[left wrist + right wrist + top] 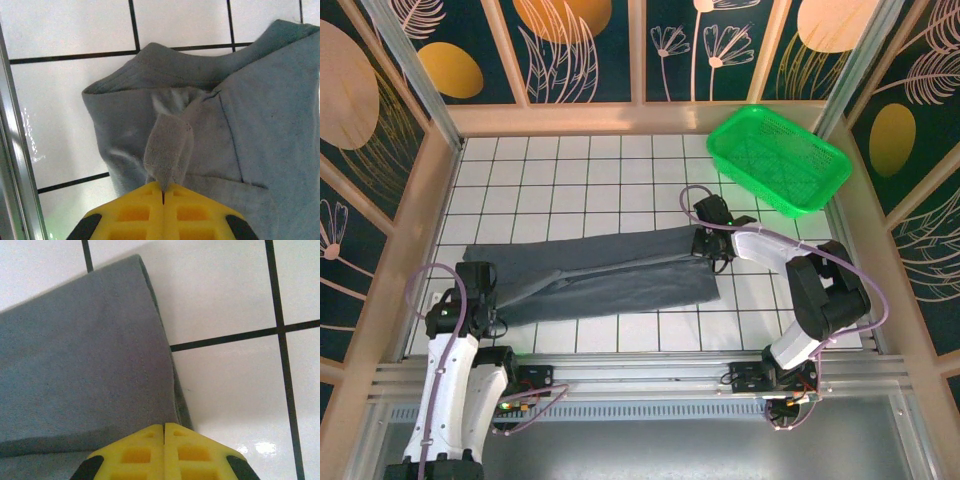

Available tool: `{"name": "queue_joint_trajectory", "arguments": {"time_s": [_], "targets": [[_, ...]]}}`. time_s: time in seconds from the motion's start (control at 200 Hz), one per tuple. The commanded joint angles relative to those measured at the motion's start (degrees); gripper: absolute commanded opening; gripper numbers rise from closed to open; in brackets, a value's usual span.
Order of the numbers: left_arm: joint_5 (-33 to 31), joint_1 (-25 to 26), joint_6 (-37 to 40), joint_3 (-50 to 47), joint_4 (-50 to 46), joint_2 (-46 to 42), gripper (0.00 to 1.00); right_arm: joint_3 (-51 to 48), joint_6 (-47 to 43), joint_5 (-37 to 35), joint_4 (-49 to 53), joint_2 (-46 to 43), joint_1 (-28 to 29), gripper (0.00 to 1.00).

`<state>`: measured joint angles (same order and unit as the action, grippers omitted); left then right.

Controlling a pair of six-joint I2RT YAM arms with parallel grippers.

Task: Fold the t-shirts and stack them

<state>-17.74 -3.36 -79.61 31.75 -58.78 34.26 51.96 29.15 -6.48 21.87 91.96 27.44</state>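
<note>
The t-shirt (600, 275) lies lengthwise along the near edge of the counter (620, 190), left gripper (163, 186) pinching its left end, right gripper (164, 426) clamped on its right end

L arm (448, 375), R arm (765, 243): white shells, blk joints (825, 290), lilac cables (417, 290); fingers (132, 215) yellow, blk corners.

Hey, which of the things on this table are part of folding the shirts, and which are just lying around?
Job: grey t-shirt; left gripper, jaws shut on its cloth; right gripper at its other end.
Lying about: green basket, empty, far right corner.
</note>
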Motion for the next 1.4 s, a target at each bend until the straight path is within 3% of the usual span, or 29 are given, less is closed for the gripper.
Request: {"name": "queue_joint_trajectory", "arguments": {"time_s": [0.0,0.035,0.15,0.245,0.43,0.651,0.846,1.076,1.226,1.396], "targets": [[0.52,0.11,-2.49,-0.60,-2.04,-0.27,0.00,-0.99,1.94,-1.77,1.66,-2.35,0.17,0.13],[0.53,0.11,-2.24,-0.21,-2.04,-0.10,0.01,-1.08,2.25,-2.16,1.91,-2.93,0.16,0.17],[0.70,0.17,-0.63,3.01,-1.69,0.85,0.29,-0.53,3.61,-3.64,3.21,-5.50,-0.02,0.27],[-0.39,0.10,1.70,8.30,-0.94,3.36,0.40,1.21,4.38,-3.98,3.96,-7.21,0.29,0.32],[-2.02,0.10,10.01,13.98,8.28,12.06,0.36,4.81,4.49,-1.82,2.74,-4.50,1.80,0.30],[10.17,0.07,16.46,12.71,29.39,29.17,0.27,10.67,5.05,5.33,0.52,5.47,2.70,0.17],[14.77,0.02,19.45,11.54,36.00,40.55,0.24,12.66,7.37,5.83,0.81,13.63,2.14,0.15],[24.20,0.02,24.15,10.42,44.72,53.45,0.24,16.12,6.31,3.17,5.87,20.73,-4.83,0.15],[30.22,0.28,25.70,14.64,50.09,61.14,0.23,20.60,3.18,4.92,7.37,24.86,-11.43,0.15],[30.78,0.48,31.80,23.65,49.14,65.32,0.30,31.18,-4.42,8.73,8.34,28.61,-14.56,0.19]]}}
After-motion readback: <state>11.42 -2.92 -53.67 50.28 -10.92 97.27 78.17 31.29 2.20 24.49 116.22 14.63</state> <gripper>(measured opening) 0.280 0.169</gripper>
